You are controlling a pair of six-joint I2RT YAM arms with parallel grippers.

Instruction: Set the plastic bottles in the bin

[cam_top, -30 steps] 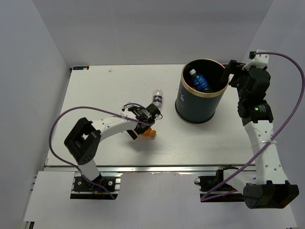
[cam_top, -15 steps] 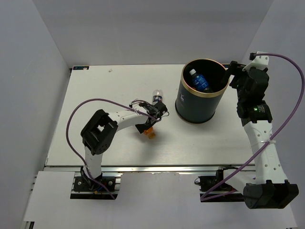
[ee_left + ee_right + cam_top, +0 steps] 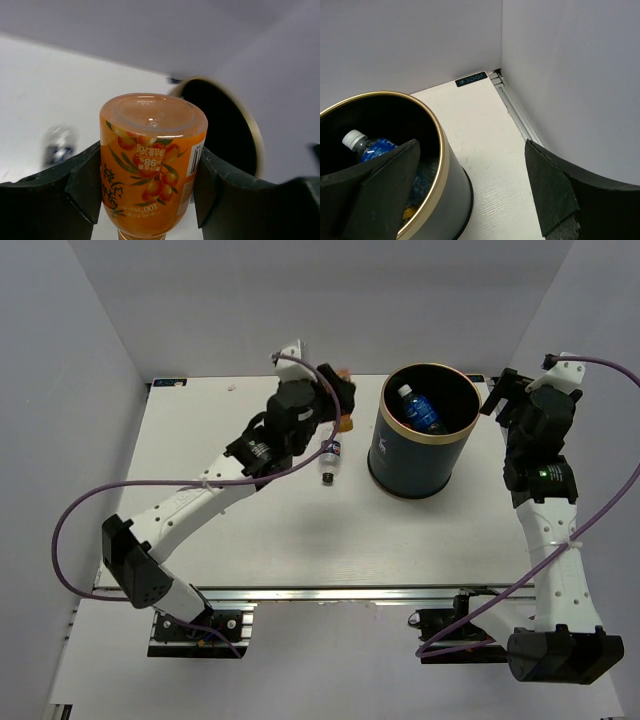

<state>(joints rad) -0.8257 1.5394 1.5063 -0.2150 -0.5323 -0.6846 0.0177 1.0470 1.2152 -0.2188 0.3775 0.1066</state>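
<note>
My left gripper (image 3: 336,400) is shut on the stubby orange bottle (image 3: 150,165), which it holds above the table just left of the bin (image 3: 425,475). In the left wrist view the dark fingers (image 3: 82,185) press both sides of the fruit label, and the bin's mouth (image 3: 225,130) lies behind to the right. A small clear bottle with a dark label (image 3: 328,455) lies on the table below the gripper. Inside the bin rests a blue-labelled bottle (image 3: 415,408), also in the right wrist view (image 3: 370,147). My right gripper (image 3: 497,395) hangs open and empty beside the bin's right rim (image 3: 441,150).
The white walls enclose the table on the left, back and right. A metal rail (image 3: 517,117) runs along the table's right edge by the wall. A small black label (image 3: 471,79) sits at the far right corner.
The left gripper closed on the orange bottle near the table's middle, then lifted it up and back toward the bin. The right arm shifted slightly right.
</note>
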